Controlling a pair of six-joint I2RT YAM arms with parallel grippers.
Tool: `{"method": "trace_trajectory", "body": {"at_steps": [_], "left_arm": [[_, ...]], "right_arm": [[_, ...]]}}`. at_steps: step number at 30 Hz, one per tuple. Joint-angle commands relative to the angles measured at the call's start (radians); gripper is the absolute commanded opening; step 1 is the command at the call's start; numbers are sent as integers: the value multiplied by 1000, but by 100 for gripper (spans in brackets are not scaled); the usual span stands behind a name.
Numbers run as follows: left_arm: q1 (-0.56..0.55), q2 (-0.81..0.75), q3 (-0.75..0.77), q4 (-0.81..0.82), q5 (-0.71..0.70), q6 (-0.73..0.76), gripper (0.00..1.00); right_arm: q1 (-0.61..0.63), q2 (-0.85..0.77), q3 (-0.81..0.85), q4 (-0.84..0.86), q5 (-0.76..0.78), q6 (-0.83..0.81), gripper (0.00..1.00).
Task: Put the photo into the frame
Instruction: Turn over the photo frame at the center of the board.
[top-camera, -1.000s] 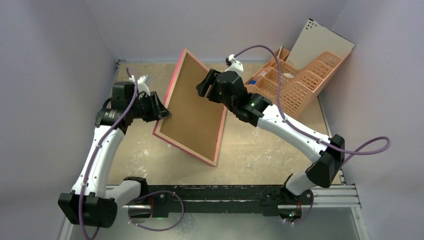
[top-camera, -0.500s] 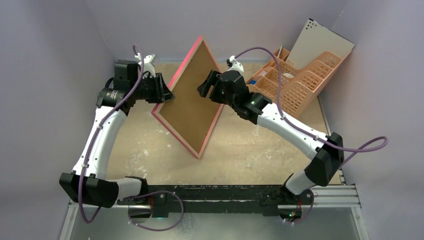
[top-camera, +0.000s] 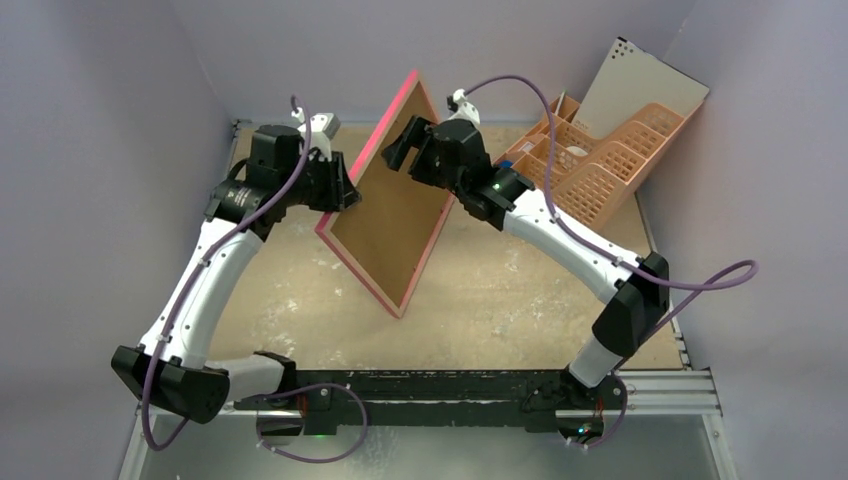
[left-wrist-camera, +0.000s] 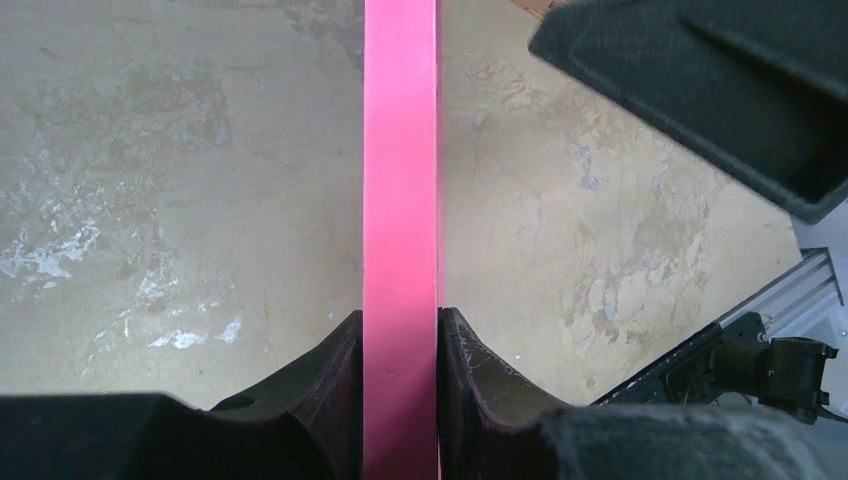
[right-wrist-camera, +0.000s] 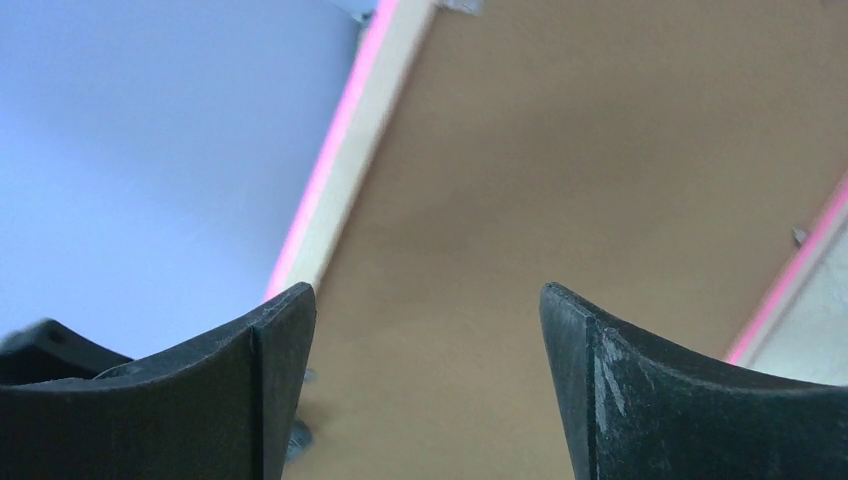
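Frame (left-wrist-camera: 400, 200) tilts steeply, left jaws pinching its pink edge; right jaws spread, facing its back.

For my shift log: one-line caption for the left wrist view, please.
Left gripper clamps the frame by its pink edge, seen edge-on over the worn table.

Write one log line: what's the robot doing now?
left gripper: shut on frame edge | right gripper: open, facing frame back | frame: tilted

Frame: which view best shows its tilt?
Top external: it shows the whole frame tilted steeply, pinched by the left end effector. Left wrist shows only its pink edge; right wrist, part of its brown back.
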Motion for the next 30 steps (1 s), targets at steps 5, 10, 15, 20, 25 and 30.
{"method": "trace_trajectory", "body": {"at_steps": [5, 10, 15, 20, 25, 30], "left_arm": [[-86, 11, 84, -29, -77, 51, 0], [-124, 34, 107, -36, -36, 99, 3], [-125, 38, 114, -28, 17, 135, 11], [-125, 18, 94, 1, 65, 167, 31], [-125, 2, 58, 45, 201, 187, 49], [-125, -2, 38, 101, 341, 177, 61]], "right_arm": [[-2, 123, 277, -73, 84, -35, 87], [-3, 181, 334, -133, 138, -53, 86], [-3, 216, 358, -176, 185, -54, 84], [-3, 208, 348, -205, 189, -55, 83], [-5, 149, 279, -205, 173, -48, 80], [-12, 63, 200, -202, 154, -47, 76]]}}
